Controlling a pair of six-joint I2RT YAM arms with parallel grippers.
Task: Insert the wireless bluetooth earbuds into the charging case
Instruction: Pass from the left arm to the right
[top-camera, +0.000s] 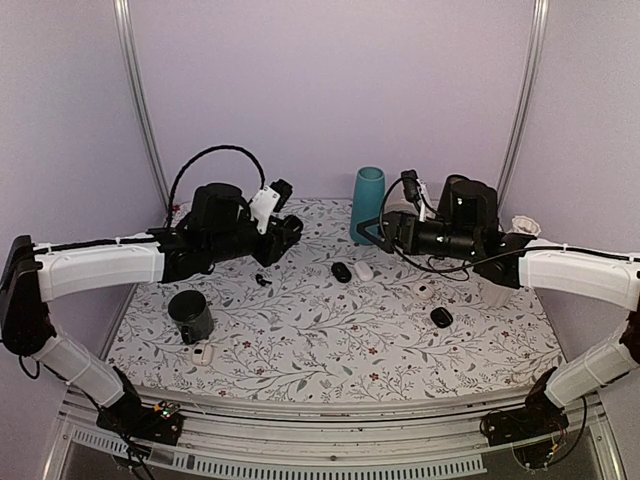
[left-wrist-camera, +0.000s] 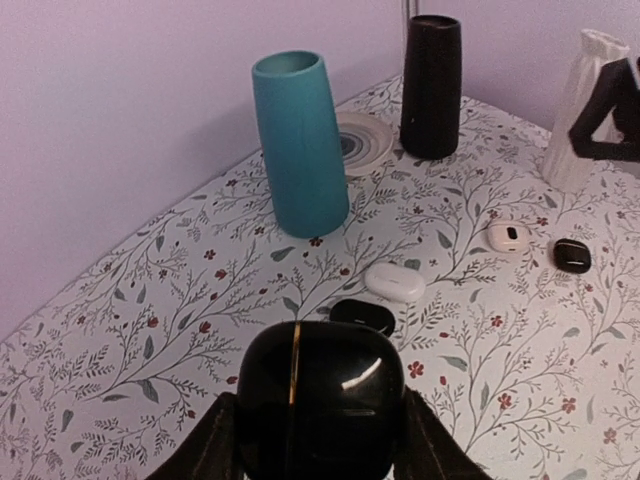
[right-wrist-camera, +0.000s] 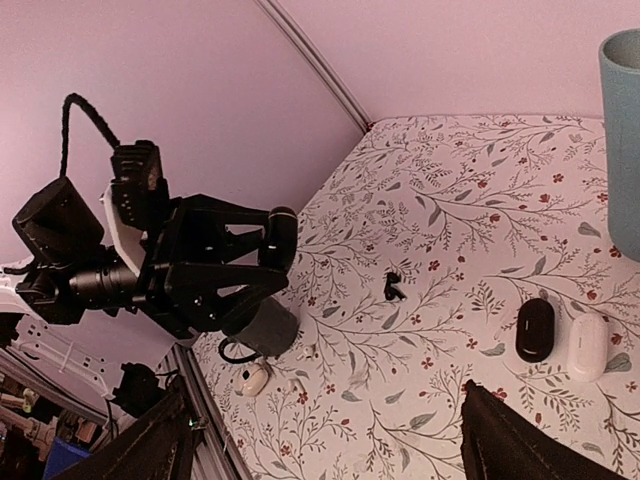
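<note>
In the left wrist view the charging case (left-wrist-camera: 318, 385), glossy black with a thin gold seam and its lid down, sits clamped between the fingers of my left gripper (left-wrist-camera: 320, 445), raised above the table. From above, that left gripper (top-camera: 288, 236) hangs over the table's back left. The wireless bluetooth earbuds (top-camera: 262, 280) (right-wrist-camera: 393, 286) lie together as tiny black blobs on the floral cloth, just in front of it. My right gripper (right-wrist-camera: 330, 450) (top-camera: 368, 233) is open and holds nothing. It hovers beside the teal cup, facing the left arm.
A teal cup (top-camera: 368, 205) stands at the back centre. A slim black pod (top-camera: 342, 271) and a white pod (top-camera: 364, 270) lie side by side in front of it. A white case (top-camera: 424, 290) and a small black case (top-camera: 442, 317) lie to the right. A dark grey cup (top-camera: 190, 315) stands front left.
</note>
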